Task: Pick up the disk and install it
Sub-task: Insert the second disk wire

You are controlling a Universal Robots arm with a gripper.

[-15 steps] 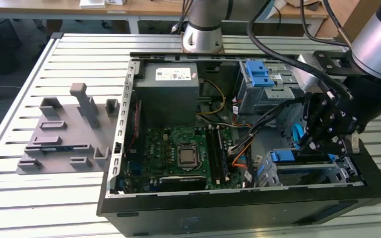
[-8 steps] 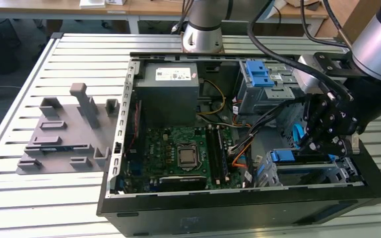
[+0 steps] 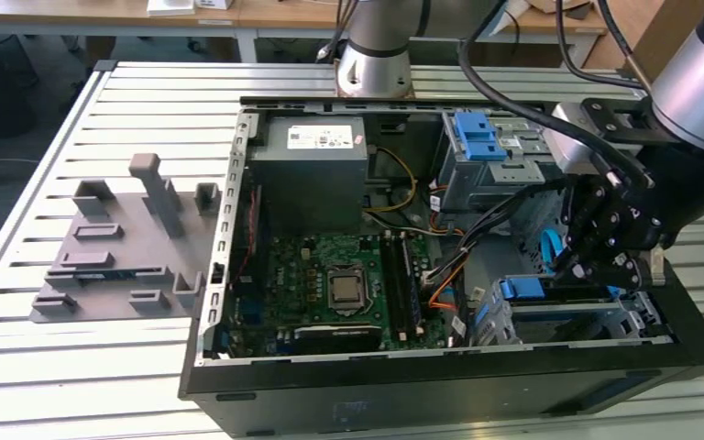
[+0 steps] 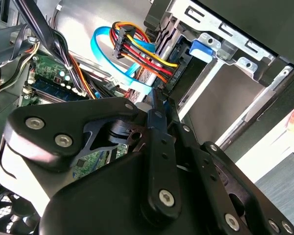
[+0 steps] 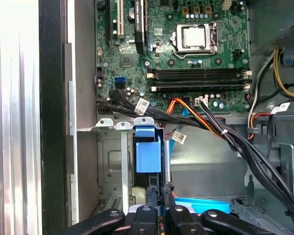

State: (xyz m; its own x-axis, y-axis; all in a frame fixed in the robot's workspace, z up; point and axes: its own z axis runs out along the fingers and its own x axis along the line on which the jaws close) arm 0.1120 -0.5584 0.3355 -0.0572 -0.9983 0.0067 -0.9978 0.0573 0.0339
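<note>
jaws closed, disk [image 5: 148,156] in bay, cables [image 5: 196,122] beside

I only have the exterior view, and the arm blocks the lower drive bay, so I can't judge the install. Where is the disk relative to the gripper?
Observer: In the first wrist view the disk, with its blue carrier end showing, stands in the drive bay, directly ahead of the gripper.
Operator: Are its fingers open?
Observer: No, both wrist views show them shut together.
Operator: Anything close to that bay?
Observer: The second wrist view shows a cable bundle, coloured wires plus a blue flat cable, right beside it.
</note>
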